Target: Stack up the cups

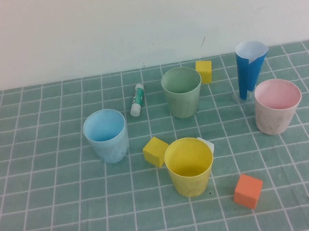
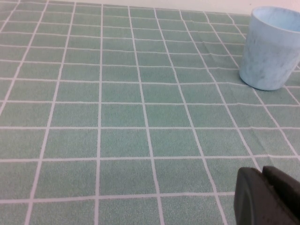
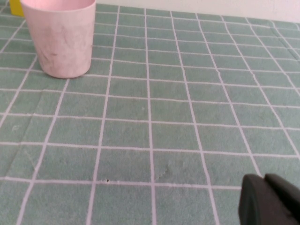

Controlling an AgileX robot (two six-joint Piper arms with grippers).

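Here we see four cups standing upright and apart on the green-tiled counter (image 1: 43, 221): the light blue cup (image 1: 106, 135) at the left, the sage green cup (image 1: 183, 92) toward the back, the yellow cup (image 1: 189, 166) nearest us, and the pale pink cup (image 1: 278, 105) at the right. None is stacked. A dark-blue paper cone (image 1: 249, 69) stands just behind the pink cup. Our left gripper (image 2: 267, 197) is raised over bare counter, well short of the blue cup, its jaws clenched on nothing. Our right gripper (image 3: 269, 201) likewise rests short of the pink cup, jaws clenched and empty.
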